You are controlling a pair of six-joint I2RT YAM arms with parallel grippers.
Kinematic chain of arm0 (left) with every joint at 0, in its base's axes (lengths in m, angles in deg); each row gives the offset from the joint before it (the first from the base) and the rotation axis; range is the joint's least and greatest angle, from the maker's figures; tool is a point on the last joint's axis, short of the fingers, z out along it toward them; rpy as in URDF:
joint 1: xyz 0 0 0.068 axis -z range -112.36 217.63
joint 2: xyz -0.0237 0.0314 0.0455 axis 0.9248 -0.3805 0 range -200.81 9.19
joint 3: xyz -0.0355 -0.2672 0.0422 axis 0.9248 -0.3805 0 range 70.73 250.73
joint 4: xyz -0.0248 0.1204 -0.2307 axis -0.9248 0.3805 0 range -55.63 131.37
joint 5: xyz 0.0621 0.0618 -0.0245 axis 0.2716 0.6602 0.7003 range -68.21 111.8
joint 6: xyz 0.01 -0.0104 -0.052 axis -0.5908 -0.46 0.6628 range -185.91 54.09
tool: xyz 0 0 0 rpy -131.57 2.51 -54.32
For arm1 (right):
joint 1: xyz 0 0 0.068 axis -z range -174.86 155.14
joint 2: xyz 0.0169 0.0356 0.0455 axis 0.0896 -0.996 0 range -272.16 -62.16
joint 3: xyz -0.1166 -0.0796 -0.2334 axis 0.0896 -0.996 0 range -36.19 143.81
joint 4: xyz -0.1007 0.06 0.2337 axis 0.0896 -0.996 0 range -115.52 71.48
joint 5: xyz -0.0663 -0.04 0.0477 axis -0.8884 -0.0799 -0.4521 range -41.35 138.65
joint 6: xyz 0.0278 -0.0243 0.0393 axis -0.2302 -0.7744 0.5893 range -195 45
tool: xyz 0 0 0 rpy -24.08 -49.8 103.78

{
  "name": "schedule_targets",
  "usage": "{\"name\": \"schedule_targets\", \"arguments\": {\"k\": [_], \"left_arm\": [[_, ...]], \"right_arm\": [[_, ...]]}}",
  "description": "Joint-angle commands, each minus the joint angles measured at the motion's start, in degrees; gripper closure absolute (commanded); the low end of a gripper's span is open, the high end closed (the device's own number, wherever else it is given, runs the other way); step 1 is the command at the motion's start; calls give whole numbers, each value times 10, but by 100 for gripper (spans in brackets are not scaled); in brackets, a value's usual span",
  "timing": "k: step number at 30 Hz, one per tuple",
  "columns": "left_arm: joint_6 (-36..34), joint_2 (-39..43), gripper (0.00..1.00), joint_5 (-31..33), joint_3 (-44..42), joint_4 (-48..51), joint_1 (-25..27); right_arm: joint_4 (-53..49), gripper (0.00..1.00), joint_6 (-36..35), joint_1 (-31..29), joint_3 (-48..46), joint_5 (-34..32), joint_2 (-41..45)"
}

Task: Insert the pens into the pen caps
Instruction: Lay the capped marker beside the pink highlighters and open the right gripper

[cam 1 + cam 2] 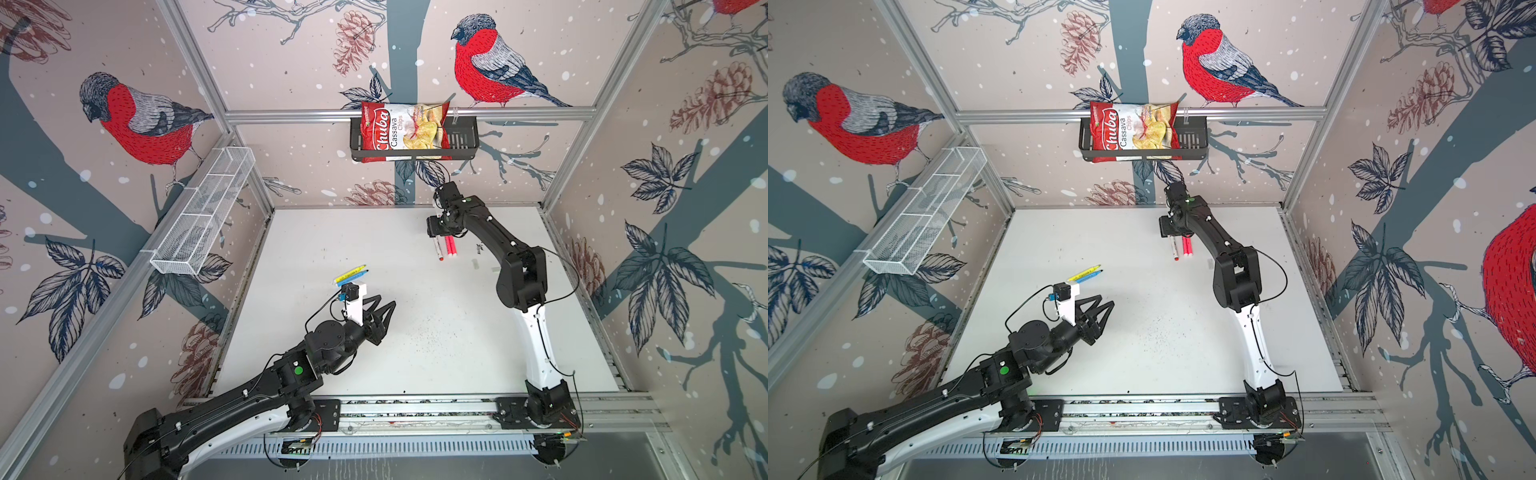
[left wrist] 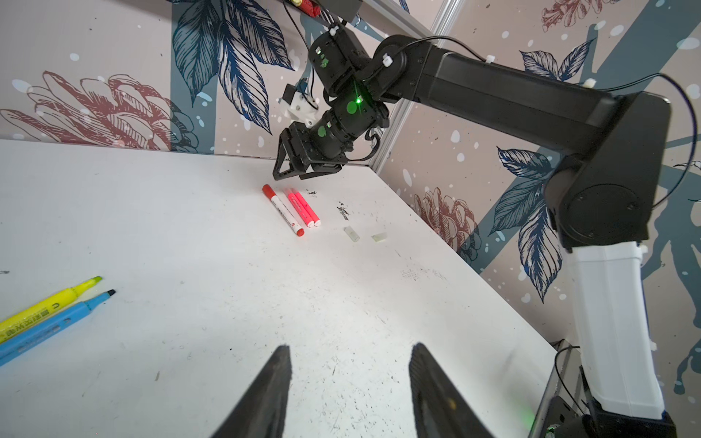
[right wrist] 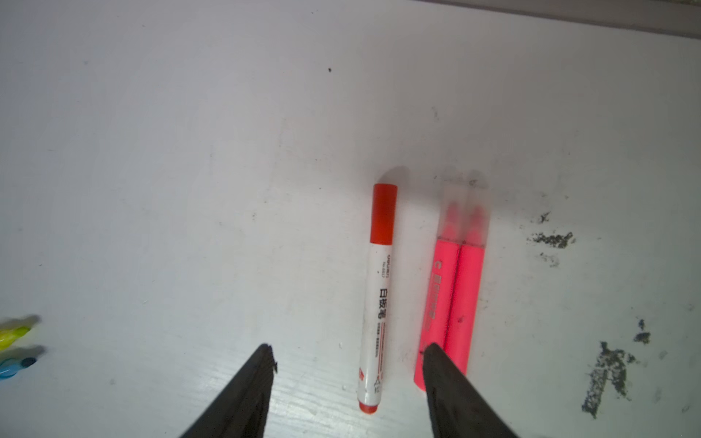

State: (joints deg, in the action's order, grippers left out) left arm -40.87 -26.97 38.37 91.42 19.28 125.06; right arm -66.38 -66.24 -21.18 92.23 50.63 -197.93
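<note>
right hand [image 3: 348,347] wide, empty, over white-red marker [image 3: 377,303], capped; pink pens [image 3: 455,295] just beside marker, capped. yellow pen [image 2: 49,303], blue pen [image 2: 57,324] bare, well apart from marker; left hand [image 2: 351,346] parted, empty. likely next: fetch clear caps [image 2: 351,233] near marker, align on bare tip.

1. White table [image 1: 415,340]: scuffed, w/ dark smudges [image 3: 607,375] & specks.
2. Nr left edge: yellow pen [image 2: 49,303] & blue pen [image 2: 53,328], side by side, both uncapped.
3. Nr back edge, right of middle: white pen [image 3: 375,303] w/ red cap [image 3: 383,214] on. Just beside it, not touching: 2 pink pens [image 3: 464,295], parallel & touching, clear caps [image 3: 462,212] on.
4. Btw those & right edge: 2 loose caps [image 2: 351,233], see-through, apart from each other.
</note>
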Motion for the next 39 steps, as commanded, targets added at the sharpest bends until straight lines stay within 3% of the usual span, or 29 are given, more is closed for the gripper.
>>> {"name": "schedule_targets", "arguments": {"k": [1,7,11,19,39], "left_arm": [[-7,4,49,8,0,2,0],[-8,10,48,11,4,12,0],[-4,18,48,16,1,14,0],[0,38,49,30,9,46,0],[1,111,48,69,-7,104,0]], "right_arm": [[29,36,-5,-12,-17,42,10],[50,36,4,-29,-22,108,-37],[30,37,15,-30,8,69,-85],[60,35,35,-18,-34,24,-93],[50,34,41,1,-53,0,-62]]}}
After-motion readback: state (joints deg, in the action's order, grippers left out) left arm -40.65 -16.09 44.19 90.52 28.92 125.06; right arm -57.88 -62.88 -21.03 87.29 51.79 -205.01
